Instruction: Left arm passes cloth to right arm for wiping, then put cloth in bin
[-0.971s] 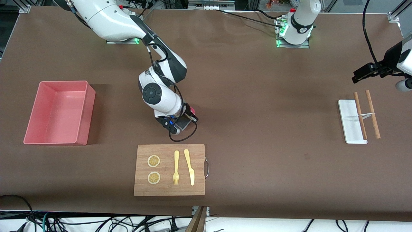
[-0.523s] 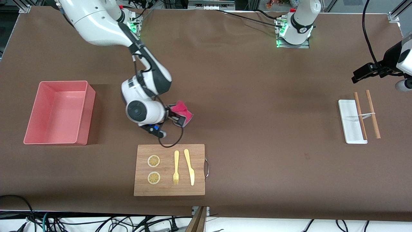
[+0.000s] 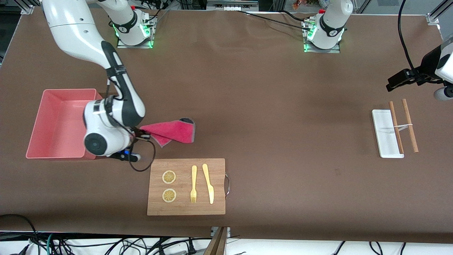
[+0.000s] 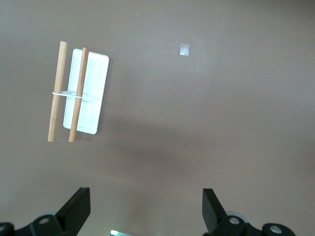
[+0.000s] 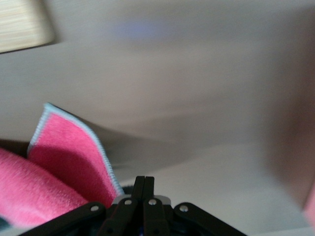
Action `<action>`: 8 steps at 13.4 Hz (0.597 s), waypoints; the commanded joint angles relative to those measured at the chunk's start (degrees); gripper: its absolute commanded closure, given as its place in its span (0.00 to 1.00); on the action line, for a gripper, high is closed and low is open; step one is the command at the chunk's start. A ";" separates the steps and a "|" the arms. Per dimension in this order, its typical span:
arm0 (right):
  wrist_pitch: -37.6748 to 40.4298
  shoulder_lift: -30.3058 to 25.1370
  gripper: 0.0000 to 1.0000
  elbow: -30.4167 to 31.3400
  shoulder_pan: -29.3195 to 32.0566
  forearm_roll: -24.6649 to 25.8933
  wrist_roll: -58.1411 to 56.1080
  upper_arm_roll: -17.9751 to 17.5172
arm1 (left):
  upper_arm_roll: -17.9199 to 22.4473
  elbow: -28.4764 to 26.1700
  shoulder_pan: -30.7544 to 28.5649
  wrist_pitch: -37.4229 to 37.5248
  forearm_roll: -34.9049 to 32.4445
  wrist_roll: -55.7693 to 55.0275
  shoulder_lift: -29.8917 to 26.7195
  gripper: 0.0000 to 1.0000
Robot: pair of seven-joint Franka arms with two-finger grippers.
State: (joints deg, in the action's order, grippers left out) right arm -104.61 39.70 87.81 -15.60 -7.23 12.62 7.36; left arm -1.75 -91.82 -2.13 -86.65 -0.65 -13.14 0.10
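My right gripper (image 3: pixel 139 135) is shut on one end of the crimson-pink cloth (image 3: pixel 173 131), beside the corner of the bin nearest the wooden board. The cloth trails out from it toward the middle of the table, and its dark grey face shows at the free end. In the right wrist view the cloth (image 5: pixel 59 167) lies beside the closed fingers (image 5: pixel 145 189). The salmon-pink bin (image 3: pixel 39 120) stands at the right arm's end of the table, with nothing in it. My left gripper (image 4: pixel 146 211) is open and empty, and waits above the white tray.
A wooden board (image 3: pixel 219 166) with two lemon slices, a fork (image 3: pixel 193 184) and a knife (image 3: pixel 208 183) lies nearer the camera than the cloth. A white narrow tray (image 3: pixel 384 136) with two banded wooden sticks (image 3: pixel 410 125) lies at the left arm's end, also in the left wrist view (image 4: pixel 96 78).
My right arm has swung from the spot above the board toward the bin, holding the cloth, which has unfolded and trails after it. The left arm has not moved.
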 commanded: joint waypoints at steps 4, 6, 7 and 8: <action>6.41 -5.06 1.00 -0.27 0.83 0.28 -12.18 4.94 | -0.18 -0.47 0.11 0.26 1.09 1.18 -1.07 0.00; 11.60 -8.04 1.00 -2.11 1.36 2.21 -12.35 4.85 | -0.27 -0.38 0.20 0.26 1.09 1.18 -1.07 0.00; 13.27 -10.06 1.00 -2.46 2.15 2.92 -12.53 4.77 | -0.27 -0.29 0.29 0.26 1.09 1.18 -1.07 0.00; 15.12 -12.08 1.00 -2.47 2.68 3.62 -13.57 4.77 | -0.62 -0.20 0.29 0.26 1.09 1.18 -1.07 0.00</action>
State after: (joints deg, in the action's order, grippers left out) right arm -92.98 32.24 84.81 -14.55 -5.07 1.12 12.74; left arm -2.26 -91.82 -2.10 -86.65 -0.63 -13.13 -0.07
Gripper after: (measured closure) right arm 0.991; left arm 0.000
